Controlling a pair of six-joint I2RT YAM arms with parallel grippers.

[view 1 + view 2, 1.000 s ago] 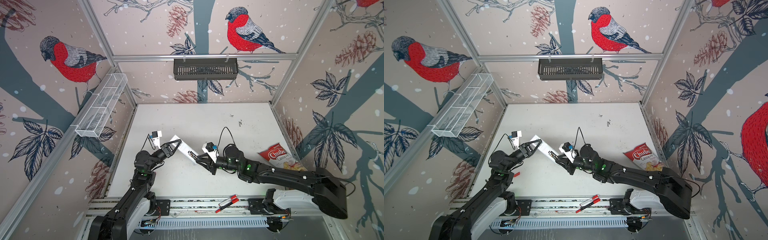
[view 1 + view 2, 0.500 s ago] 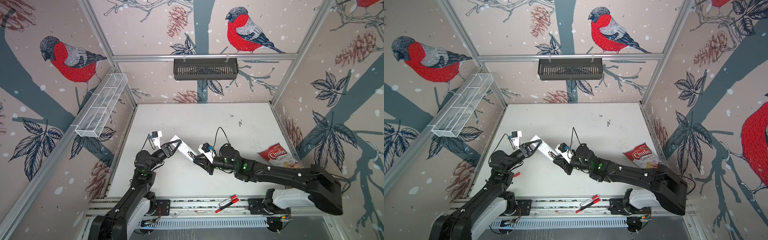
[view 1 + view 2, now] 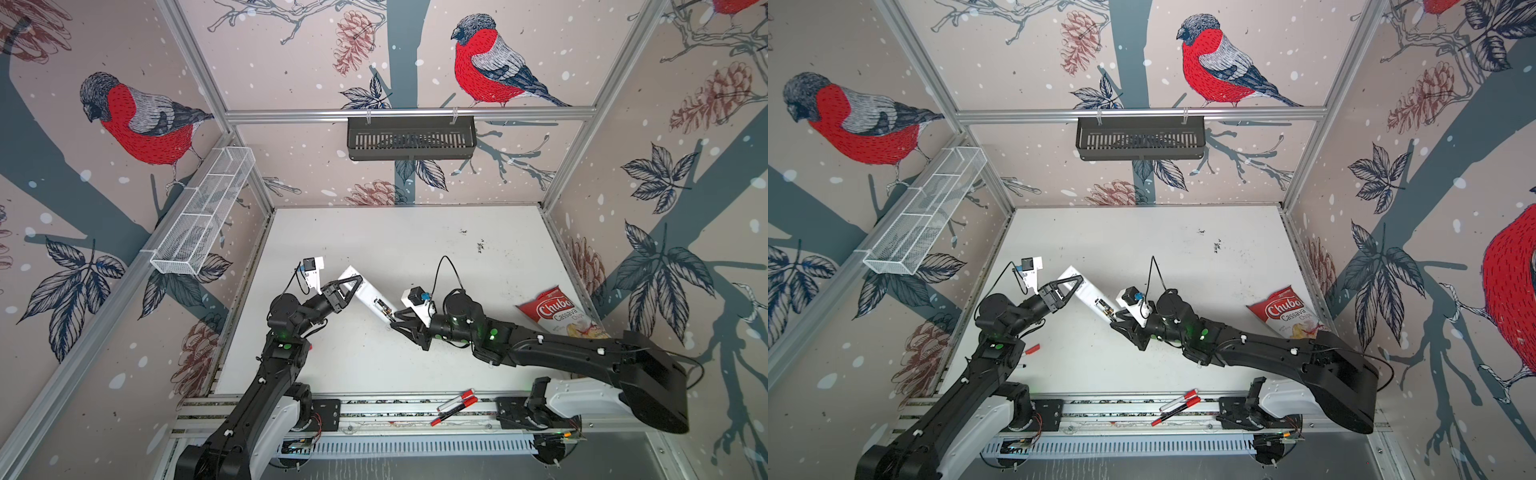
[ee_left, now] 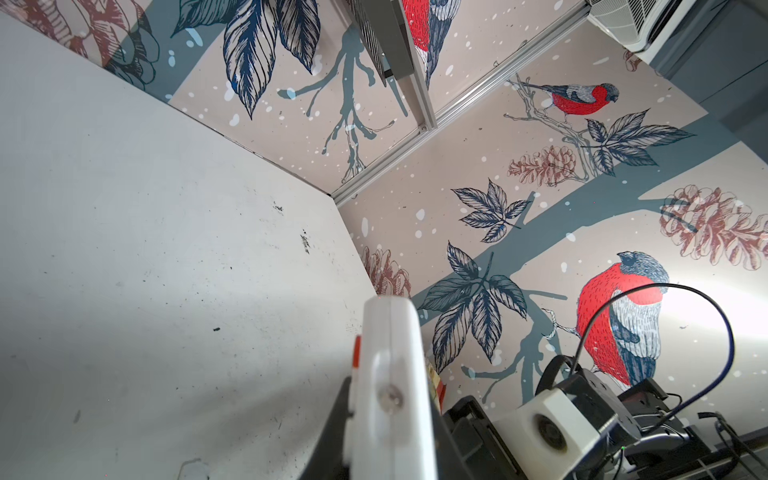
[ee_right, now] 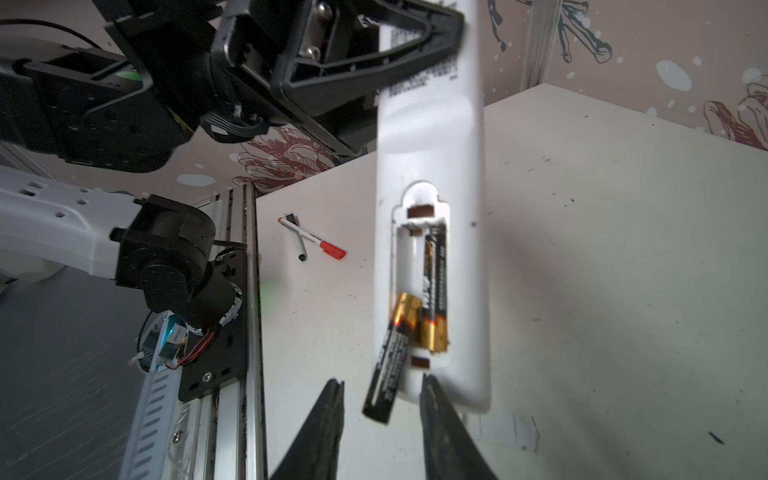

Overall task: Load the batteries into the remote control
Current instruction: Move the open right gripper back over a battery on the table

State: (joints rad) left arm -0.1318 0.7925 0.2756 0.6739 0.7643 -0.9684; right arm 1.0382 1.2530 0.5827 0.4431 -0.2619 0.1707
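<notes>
1. The left claw (image 3: pixel 353 286) was clamped on the remote control (image 3: pixel 372 297) near one end, holding it back-up over the worktop (image 3: pixel 415 249).
2. Its battery bay lay open, and the first battery (image 5: pixel 434 274) sat fully in its slot.
3. The second battery (image 5: pixel 386 370) leaned askew, copper end in the bay, dark end jutting out.
4. The right claw (image 5: pixel 380 386) stood open, a finger on either side of that dark end, not touching.

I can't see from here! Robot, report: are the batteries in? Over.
Left hand clamps remote control. Right hand open. First battery seated, second battery sticking out crooked. Nothing blocking.
</notes>
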